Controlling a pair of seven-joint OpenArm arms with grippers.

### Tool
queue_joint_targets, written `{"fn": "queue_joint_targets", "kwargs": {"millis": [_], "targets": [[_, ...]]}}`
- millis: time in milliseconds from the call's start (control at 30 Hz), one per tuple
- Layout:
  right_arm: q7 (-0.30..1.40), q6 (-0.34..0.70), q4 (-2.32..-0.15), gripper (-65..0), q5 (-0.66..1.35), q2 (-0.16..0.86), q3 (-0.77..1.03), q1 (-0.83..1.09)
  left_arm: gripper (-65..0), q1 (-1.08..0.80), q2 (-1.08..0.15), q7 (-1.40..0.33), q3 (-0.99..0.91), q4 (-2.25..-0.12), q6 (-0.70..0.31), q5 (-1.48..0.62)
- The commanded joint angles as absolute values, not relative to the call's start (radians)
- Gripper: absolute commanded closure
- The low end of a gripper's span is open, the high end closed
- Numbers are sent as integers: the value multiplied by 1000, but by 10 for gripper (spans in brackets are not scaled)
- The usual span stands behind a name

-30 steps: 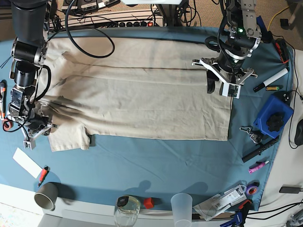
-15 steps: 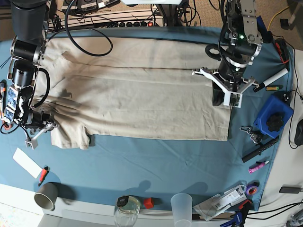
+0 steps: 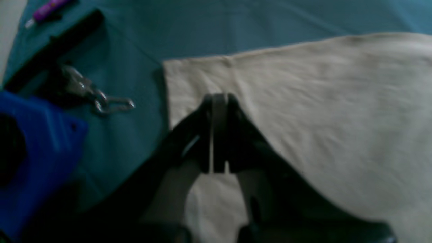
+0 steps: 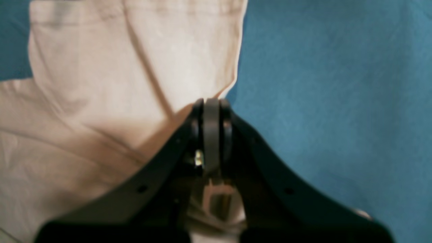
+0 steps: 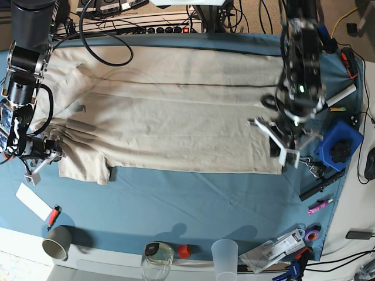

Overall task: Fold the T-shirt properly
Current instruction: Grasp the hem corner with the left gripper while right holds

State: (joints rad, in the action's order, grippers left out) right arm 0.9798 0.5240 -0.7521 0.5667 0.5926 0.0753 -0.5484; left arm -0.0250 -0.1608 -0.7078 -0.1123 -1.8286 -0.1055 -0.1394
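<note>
Base view gives you the whole layout: the T-shirt (image 5: pixel 176 123) lies spread flat across the blue tablecloth (image 5: pixel 193 199) on the desk, wrinkled, with its hem toward the side where the left arm works and a sleeve toward the right arm.

Your left hand (image 5: pixel 285 153) sits over the near hem corner of the shirt. On the left wrist view the left hand (image 3: pixel 217 101) has its jaws pressed together, tips above the beige cloth just inside the corner. No fabric is pinched between them. Just beyond the shirt's edge there you see a metal clip (image 3: pixel 101 101), a blue block (image 3: pixel 37 152), a black bar (image 3: pixel 54 47) and a purple marker (image 3: pixel 47 6), all on the tablecloth and clear of the shirt.

Your right hand (image 5: pixel 36 167) is at the opposite end, at the sleeve. On the right wrist view the right hand (image 4: pixel 211 108) is closed too, and the sleeve's edge runs right into the jaw tips, so it looks clamped on the T-shirt (image 4: pixel 101 84) there, with bare tablecloth (image 4: pixel 337 84) to the other side.

Along the desk's near edge stand a grey cup (image 5: pixel 57 242) and a clear cup (image 5: pixel 224 256), well apart from the shirt.
</note>
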Motion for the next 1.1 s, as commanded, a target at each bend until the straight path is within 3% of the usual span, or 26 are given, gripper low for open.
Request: {"fn": "queue_joint_targets", "kwargs": {"millis": [0,67,167,233,600,1000,1067], "targets": [[966,528,-768,0,576,620,80,-578,0,19,-175,-683,-113,-1821,-106,-142],[966,528,-768,0,575,621,80,-579,-8,70,-190,-685,-113,-1773,-106,-142],[970,528,-768,0,575,621,80,-578,-171,129,-197,-690,-113,-1699,-105,-150],[970,528,-768,0,576,621,80,-579,-231,168,-197,-706,-113,-1635,-104,-154],[992,528,-768,0,576,621,80,-578,-233,413,-197,-923,-113,-1287,-107,-177],[999,558,-768,0,576,620,80,-578,-232,449,-197,-924,-113,-1129,-133,-243],[999,558,-768,0,576,621,80,-578,-205,448,-197,-939,-113,-1120,-133,-273]]}}
